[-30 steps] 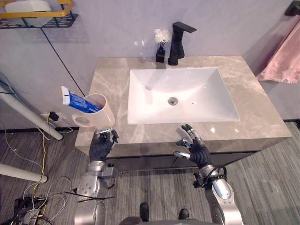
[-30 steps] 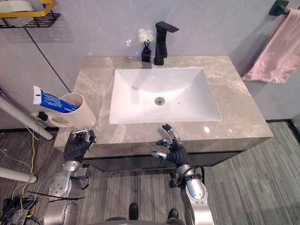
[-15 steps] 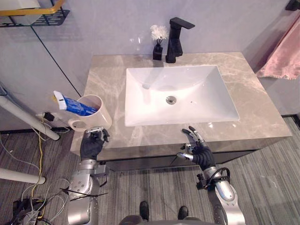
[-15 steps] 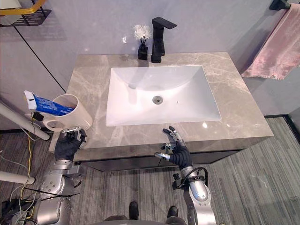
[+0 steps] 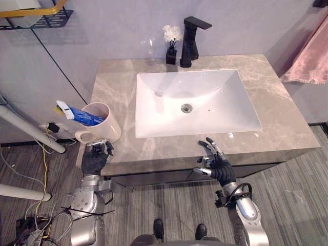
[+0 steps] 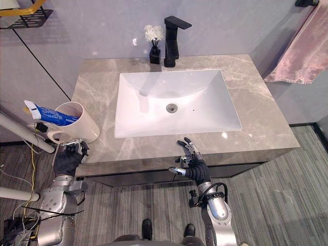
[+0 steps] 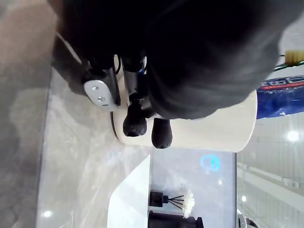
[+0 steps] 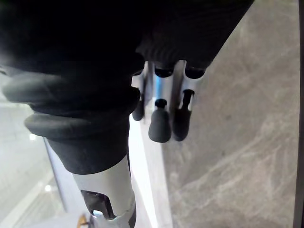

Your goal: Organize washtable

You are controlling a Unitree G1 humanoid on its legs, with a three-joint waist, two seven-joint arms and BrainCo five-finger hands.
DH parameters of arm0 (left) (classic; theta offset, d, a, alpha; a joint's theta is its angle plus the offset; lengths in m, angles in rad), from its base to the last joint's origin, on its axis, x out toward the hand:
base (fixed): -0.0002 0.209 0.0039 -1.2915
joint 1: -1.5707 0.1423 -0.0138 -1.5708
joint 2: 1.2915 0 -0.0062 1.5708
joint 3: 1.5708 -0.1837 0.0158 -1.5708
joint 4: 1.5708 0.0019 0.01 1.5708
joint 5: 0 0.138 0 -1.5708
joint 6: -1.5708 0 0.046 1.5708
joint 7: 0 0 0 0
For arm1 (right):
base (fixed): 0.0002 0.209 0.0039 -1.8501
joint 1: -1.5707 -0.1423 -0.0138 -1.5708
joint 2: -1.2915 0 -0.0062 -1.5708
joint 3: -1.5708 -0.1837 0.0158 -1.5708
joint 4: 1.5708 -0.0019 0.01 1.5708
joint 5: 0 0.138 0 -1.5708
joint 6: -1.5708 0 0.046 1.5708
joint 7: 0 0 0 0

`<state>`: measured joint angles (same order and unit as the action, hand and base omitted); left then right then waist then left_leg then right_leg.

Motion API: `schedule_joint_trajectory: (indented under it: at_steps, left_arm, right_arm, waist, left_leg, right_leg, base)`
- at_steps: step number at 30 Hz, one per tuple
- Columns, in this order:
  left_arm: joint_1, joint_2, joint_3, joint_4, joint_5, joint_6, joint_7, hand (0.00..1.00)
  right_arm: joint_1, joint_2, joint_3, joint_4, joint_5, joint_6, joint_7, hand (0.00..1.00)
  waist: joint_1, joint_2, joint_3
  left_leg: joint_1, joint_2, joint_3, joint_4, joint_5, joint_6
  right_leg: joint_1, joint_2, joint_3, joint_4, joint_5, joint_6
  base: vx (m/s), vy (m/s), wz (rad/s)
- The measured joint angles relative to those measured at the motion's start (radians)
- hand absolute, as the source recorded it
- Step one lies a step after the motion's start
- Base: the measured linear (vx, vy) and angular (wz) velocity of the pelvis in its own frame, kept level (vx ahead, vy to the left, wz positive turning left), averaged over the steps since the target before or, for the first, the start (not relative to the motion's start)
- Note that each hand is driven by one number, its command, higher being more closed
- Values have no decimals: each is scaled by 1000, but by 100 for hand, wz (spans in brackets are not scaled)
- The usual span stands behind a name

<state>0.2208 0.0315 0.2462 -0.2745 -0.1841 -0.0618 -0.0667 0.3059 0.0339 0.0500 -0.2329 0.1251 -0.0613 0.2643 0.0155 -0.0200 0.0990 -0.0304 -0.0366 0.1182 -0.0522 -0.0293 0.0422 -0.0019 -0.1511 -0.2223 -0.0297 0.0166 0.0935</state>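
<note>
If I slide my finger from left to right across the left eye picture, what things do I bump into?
white mug with the toothpaste tube poking out → little vase of white flowers → black faucet → pink towel

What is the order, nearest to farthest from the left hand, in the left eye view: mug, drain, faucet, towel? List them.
From the left hand:
1. Mug, just beyond it, on the left.
2. Drain, in the centre.
3. Faucet, at the back.
4. Towel, hanging at the far right.
</note>
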Motion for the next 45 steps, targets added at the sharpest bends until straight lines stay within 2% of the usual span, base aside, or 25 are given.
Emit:
schedule_joint_trajectory:
  at_steps: [12,20,40,45]
  left_arm:
    - [-23,3,-1,2,20,11,26,100]
    - [-101,71,6,29,21,14,30,100]
    - [-196,140,33,140,41,23,31,100]
    - [-249,146,33,200,40,23,50,100]
  right_arm:
    - [4,0,2,0,0,-3,1,0]
    - [5,-3,-1,-1,2,-2,0,0]
    - [8,-15,-2,-7,4,-1,2,0]
    - [9,-21,0,-7,6,-1,1,0]
  waist:
    - [0,1,0]
    - [0,4,14]
    - [-1,6,17]
    - [-1,5,17]
  left_leg:
    - [0,0,0,0,0,0]
    - [2,0,15,1,0,0]
    - [1,16,31,0,-5,-7]
    - [1,18,33,1,-5,-7]
  right_leg:
    - [0,0,0,0,0,0]
    - [-4,0,7,-3,0,0]
    - [-3,18,10,-25,21,-10]
    - [-3,20,11,-25,21,-10]
  base:
    - [0,0,0]
    - [0,0,-4]
    - [-5,-5,-2]
    - [-38,-26,-1]
